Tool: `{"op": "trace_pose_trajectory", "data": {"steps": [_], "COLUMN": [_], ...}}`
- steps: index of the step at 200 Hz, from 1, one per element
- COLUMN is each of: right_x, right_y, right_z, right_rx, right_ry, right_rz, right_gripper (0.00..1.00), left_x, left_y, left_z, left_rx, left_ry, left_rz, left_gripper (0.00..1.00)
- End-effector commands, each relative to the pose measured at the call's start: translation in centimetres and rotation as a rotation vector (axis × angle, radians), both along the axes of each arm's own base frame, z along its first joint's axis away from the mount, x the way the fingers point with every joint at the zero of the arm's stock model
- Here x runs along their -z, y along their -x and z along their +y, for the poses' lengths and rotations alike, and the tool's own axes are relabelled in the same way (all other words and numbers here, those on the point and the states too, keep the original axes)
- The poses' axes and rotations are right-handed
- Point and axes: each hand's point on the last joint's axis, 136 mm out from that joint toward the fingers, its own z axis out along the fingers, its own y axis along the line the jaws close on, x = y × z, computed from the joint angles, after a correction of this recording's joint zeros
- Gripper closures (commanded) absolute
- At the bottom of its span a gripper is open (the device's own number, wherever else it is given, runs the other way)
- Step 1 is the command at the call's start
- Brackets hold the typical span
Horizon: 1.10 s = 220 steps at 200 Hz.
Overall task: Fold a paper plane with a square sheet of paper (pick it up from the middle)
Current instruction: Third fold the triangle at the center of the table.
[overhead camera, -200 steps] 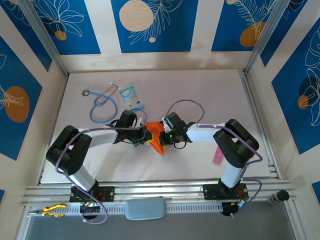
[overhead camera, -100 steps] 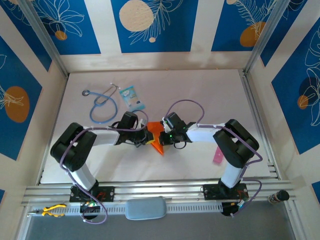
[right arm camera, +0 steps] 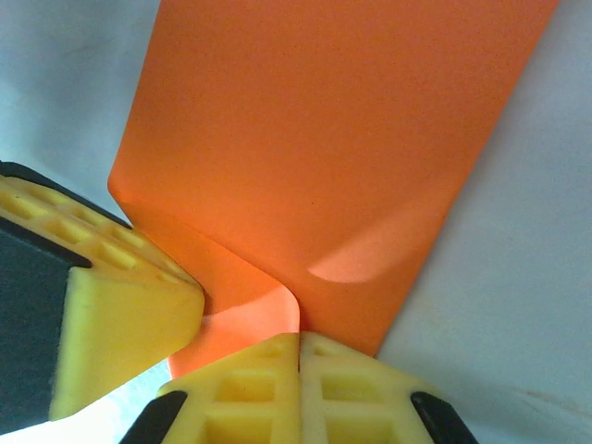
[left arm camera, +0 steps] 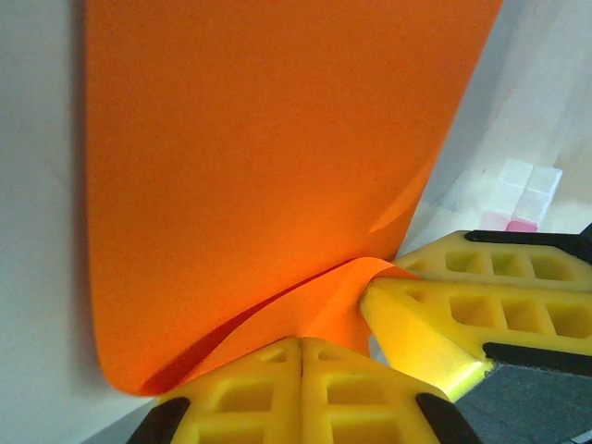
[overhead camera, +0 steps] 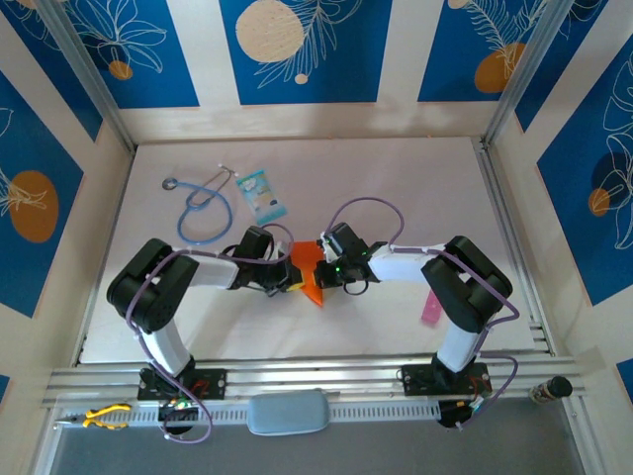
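The orange sheet of paper (overhead camera: 312, 287) lies mid-table, partly folded, between both grippers. In the left wrist view the sheet (left arm camera: 259, 157) spreads flat on the table while a flap curls up from it into my left gripper (left arm camera: 301, 344), whose yellow fingers are pressed together on its edge. The right gripper's fingers (left arm camera: 462, 305) touch the same flap from the right. In the right wrist view the paper (right arm camera: 333, 139) bends up into my right gripper (right arm camera: 299, 339), shut on the fold. From above, the left gripper (overhead camera: 286, 273) and right gripper (overhead camera: 326, 265) nearly meet.
A blue stethoscope (overhead camera: 203, 210) and a light-blue patterned packet (overhead camera: 261, 194) lie at the back left of the white table (overhead camera: 415, 188). A small pink strip (overhead camera: 430, 307) sits by the right arm's base. Yellow pliers (overhead camera: 99, 416) rest below the front rail.
The left arm's elbow and upper link have swung right and farther from the front edge, while its gripper stays at the paper. The right arm and the sheet have hardly moved.
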Motion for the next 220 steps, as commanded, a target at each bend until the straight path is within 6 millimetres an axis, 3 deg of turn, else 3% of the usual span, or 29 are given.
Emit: {"op": "trace_pose_trajectory", "data": {"steps": [1,22,67,98,114,134,149,220], "right_x": [0.3,-0.6,-3.8,-5.4,-6.1,-6.2,-5.7,-3.4], "right_y": [1.1,0.9,-0.1,0.7,1.6,2.8,3.6,4.3], "right_z": [-0.6,-0.2,-1.1,-1.4,-0.7,0.6,1.2,3.1], "right_rx": [-0.006,-0.002,0.114,0.153,0.139,0.11,0.091,0.058], "right_ry": [0.03,0.003,-0.061,-0.154,-0.232,-0.292,-0.284,-0.214], "right_rz": [0.033,0.025,0.04,0.065,0.094,0.14,0.161,0.233], "right_gripper": [0.99,0.92,0.65,0.57,0.63,0.83,0.89,0.97], "left_x": [2.2,2.4,2.4,2.3,2.2,2.1,2.0,2.0], "left_y": [1.2,1.3,1.2,1.2,1.1,1.0,1.0,0.9], "left_z": [0.9,1.0,0.9,1.0,1.1,1.0,0.9,0.9], "left_rx": [0.008,0.01,0.02,0.024,0.022,0.021,0.024,0.03], "left_ry": [-0.065,-0.075,-0.082,-0.089,-0.092,-0.09,-0.087,-0.089], "left_rz": [0.031,0.034,0.031,0.026,0.023,0.02,0.017,0.013], "left_gripper": [1.0,1.0,1.0,1.0,1.0,1.0,1.0,1.0]}}
